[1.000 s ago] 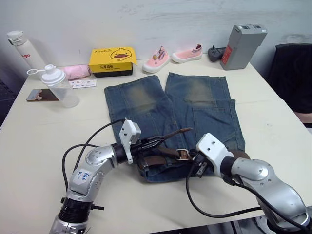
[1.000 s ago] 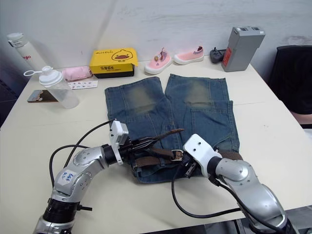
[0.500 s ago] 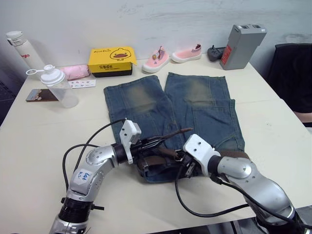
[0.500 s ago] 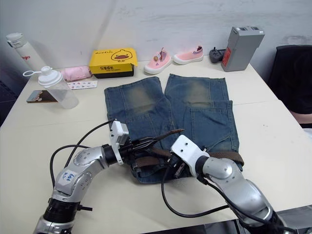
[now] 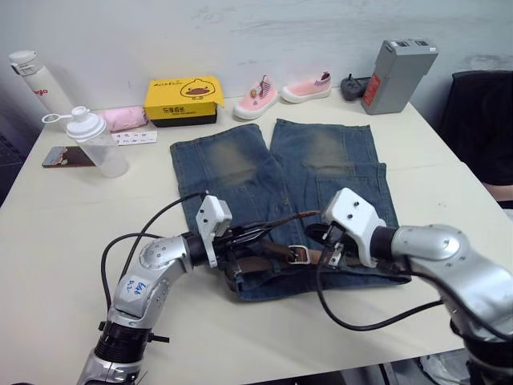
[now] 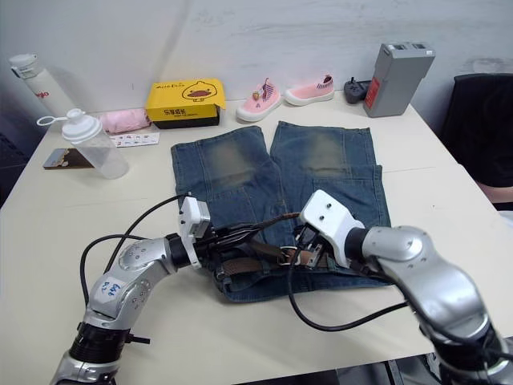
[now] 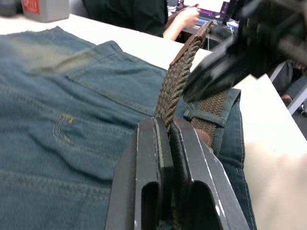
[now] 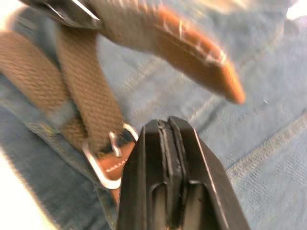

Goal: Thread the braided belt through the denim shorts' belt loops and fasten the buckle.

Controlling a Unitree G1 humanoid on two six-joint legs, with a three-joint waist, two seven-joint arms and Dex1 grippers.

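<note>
Readable markings, as I can make them out from my station:

1. Yellow box [image 5: 182,99] at the back of the table [image 5: 56,233]: a cartoon duck face on the lid, with a short line of dark print above it and another along the front edge; I cannot read either.
2. White bottle [image 5: 34,80] at the back left: small red lettering on its side, not legible to me.
3. White card [image 5: 135,137] beside the clear shaker cup: rows of small coloured print, unreadable.
4. Grey case [image 5: 397,74] at the back right: a red label on its side, text too small to read.
5. Left arm [image 5: 136,289]: a white sticker with blue handwriting, which I cannot decipher.
</note>
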